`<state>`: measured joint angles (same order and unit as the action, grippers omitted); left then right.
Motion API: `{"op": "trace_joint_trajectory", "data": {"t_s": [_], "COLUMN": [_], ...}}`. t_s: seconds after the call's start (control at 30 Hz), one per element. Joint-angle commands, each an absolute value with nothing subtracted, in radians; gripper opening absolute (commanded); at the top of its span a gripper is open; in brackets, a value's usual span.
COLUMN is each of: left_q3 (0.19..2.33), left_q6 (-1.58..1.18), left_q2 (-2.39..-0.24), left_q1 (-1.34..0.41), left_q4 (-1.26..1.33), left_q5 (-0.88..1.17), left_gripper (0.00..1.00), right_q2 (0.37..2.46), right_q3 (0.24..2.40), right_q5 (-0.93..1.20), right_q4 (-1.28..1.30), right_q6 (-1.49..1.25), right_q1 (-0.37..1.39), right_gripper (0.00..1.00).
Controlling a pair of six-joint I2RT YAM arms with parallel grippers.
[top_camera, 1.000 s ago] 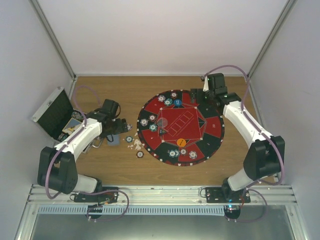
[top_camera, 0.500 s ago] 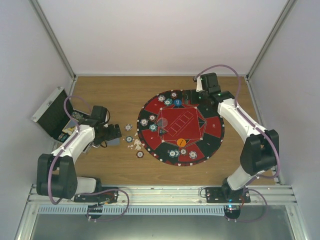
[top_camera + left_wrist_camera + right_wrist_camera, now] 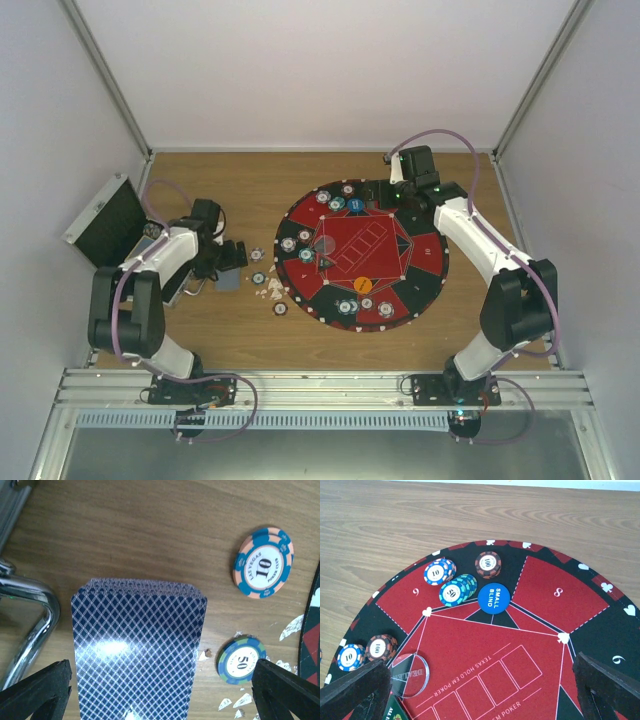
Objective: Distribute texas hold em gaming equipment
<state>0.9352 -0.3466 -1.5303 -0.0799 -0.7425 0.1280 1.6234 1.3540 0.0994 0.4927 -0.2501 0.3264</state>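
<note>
Lab test booth: white panel walls [image 3: 330, 70], aluminium framing [image 3: 107, 75].

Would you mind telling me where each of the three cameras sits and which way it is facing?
Top external: above and behind the bases, looking down on the table; both arms show whole, with left gripper and right gripper.
Left wrist: on the left arm, facing down at the card deck; two fingertips show.
Right wrist: on the right arm, facing down at the far part of the mat; two fingertips show.
Shared: right wrist and top views both show the SMALL BLIND disc.
</note>
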Motion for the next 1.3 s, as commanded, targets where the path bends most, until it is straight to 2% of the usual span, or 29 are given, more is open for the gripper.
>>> {"op": "trace_joint_trajectory", "data": {"t_s": [0.0, 0.3, 0.83, 1.27], "left_q3": [0.991, 1.014, 1.022, 1.044], "left_q6": [-0.339, -0.331, -0.216, -0.158], "left_q2": [-1.556, -1.621, -1.744, -1.804], "left_q1": [-0.071, -0.072, -0.08, -0.169], "left_q4": [-0.804, -0.854, -0.827, -0.842], "left_q5": [0.104, 0.06, 0.078, 0.016], "left_gripper": [0.99, 0.99, 0.82, 0.8], "right_q2": [1.619, 1.628, 1.645, 1.63], "right_q3": [1.359, 1.359, 1.368, 1.35], "right_q5": [0.108, 0.107, 0.105, 0.101], "right_q4": [0.471, 0.464, 0.462, 0.465], "right_q6": [-0.235, -0.232, -0.23, -0.233], "right_q1": [0.335, 0.336, 0.336, 0.336], "right_gripper": [1.0, 1.0, 1.0, 1.0]}}
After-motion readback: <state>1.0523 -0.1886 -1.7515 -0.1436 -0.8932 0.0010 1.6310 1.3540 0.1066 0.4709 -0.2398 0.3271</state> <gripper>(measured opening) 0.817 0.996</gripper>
